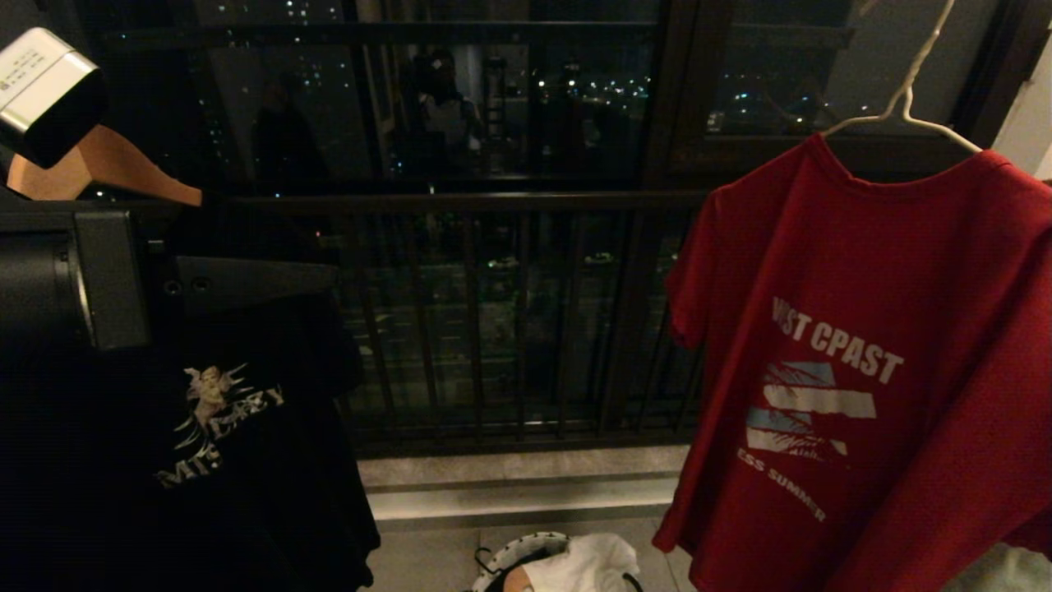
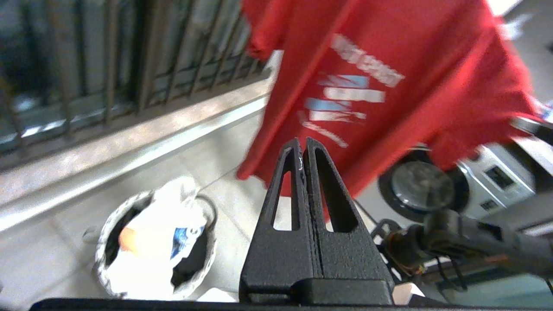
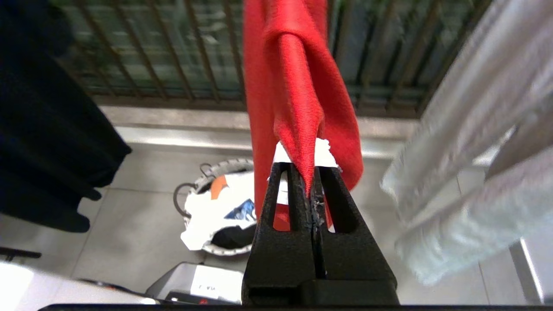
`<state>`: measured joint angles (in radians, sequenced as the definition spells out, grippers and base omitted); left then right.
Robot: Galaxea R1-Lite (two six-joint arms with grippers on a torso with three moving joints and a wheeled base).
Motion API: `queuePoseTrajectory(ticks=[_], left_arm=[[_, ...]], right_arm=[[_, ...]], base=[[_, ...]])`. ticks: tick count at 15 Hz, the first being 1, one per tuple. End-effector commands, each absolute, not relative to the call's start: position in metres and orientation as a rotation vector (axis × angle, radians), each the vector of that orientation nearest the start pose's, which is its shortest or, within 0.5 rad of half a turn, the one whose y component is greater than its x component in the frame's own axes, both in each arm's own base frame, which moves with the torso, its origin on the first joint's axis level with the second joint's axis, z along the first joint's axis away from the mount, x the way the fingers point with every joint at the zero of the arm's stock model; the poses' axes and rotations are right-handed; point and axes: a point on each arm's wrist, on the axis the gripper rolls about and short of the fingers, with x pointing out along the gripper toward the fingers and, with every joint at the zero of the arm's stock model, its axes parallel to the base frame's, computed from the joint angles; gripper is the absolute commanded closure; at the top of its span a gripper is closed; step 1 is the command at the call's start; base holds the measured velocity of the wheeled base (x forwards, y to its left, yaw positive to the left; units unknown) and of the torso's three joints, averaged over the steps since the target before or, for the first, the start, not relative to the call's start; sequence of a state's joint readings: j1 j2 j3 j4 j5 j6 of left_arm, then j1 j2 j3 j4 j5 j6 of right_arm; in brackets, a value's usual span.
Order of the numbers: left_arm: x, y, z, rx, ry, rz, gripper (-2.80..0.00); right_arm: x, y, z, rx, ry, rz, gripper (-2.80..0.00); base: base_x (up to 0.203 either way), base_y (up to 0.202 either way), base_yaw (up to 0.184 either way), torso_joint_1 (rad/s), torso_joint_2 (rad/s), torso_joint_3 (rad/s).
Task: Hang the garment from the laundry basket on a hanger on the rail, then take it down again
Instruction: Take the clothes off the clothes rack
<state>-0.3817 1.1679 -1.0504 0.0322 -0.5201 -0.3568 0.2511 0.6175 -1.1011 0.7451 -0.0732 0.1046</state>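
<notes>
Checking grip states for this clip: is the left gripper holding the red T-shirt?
No. In the left wrist view the left gripper is shut on nothing, with the red T-shirt hanging beyond it.

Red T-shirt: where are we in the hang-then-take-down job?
Hanging looks done: the red T-shirt sits on the white wire hanger, out of the laundry basket. In hand: the right gripper is shut on a fold of the shirt; the left gripper is shut and empty. Left: getting it off the hanger.
</notes>
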Motion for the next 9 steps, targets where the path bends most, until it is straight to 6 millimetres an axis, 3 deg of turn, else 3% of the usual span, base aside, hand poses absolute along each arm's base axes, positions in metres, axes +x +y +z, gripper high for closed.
queuePoseTrajectory(ticks=[1, 9], left_arm=[[0.152, -0.074, 0.317, -0.343, 0.323, -0.852, 0.00], [0.149, -0.096, 0.317, -0.320, 0.332, -0.851, 0.00]], right_arm=[[-0.040, -0.012, 0.293, 0.060, 0.221, 0.185, 0.00], [-0.064, -0.017, 0.275, 0.043, 0.275, 0.199, 0.00]], base=[[0.000, 0.000, 0.000, 0.000, 0.00, 0.000], [0.000, 0.000, 0.000, 0.000, 0.00, 0.000]])
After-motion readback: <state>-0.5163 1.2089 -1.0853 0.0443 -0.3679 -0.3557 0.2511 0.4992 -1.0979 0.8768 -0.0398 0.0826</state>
